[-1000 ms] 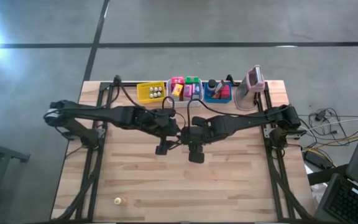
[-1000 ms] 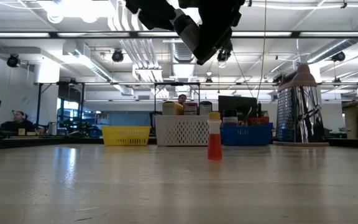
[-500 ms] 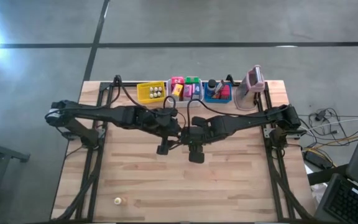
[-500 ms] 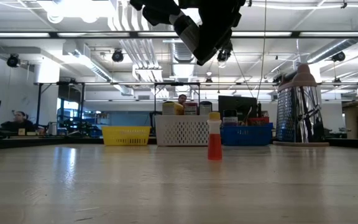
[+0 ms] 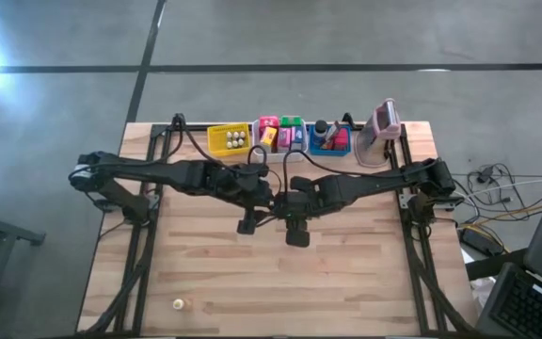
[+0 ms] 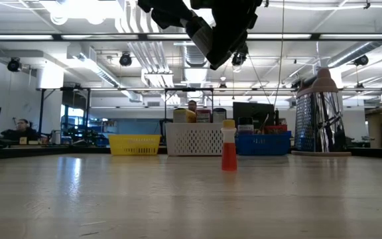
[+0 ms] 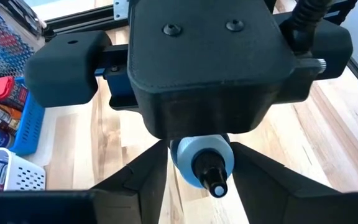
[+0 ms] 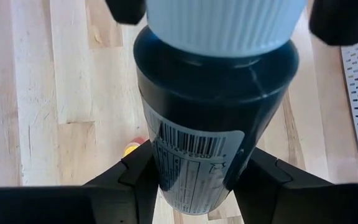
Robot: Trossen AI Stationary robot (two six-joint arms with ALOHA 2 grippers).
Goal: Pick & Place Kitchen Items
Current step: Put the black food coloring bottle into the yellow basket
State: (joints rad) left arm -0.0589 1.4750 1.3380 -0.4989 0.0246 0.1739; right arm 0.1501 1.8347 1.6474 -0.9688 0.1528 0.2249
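A dark bottle (image 8: 213, 106) with a ribbed light-blue cap (image 7: 201, 159) and a dark nozzle hangs above the table's middle. My right gripper (image 8: 197, 186) is shut on its body. My left gripper (image 7: 201, 190) meets it from the other side, closing on the cap. In the high view the two grippers (image 5: 257, 209) (image 5: 294, 215) stand tip to tip. A small red bottle with a yellow cap (image 6: 229, 147) stands upright on the table below them. My left gripper has the light-blue cap (image 7: 179, 163) between its two fingers, one on each side. It comes from the table's left, slanting down, with the nozzle pointing back at it. My right gripper pinches the bottle's labelled body (image 8: 166, 155) near its base end, one finger on each side. The fingers lie along the bottle and slant down. The bottle is lifted clear, cap end toward this gripper.
Along the far edge stand a yellow bin (image 5: 229, 138), a white bin (image 5: 282, 135) with coloured packets, a blue bin (image 5: 329, 138) and an upright pink-grey device (image 5: 382, 132). A tiny pale piece (image 5: 179, 303) lies near the front left corner.
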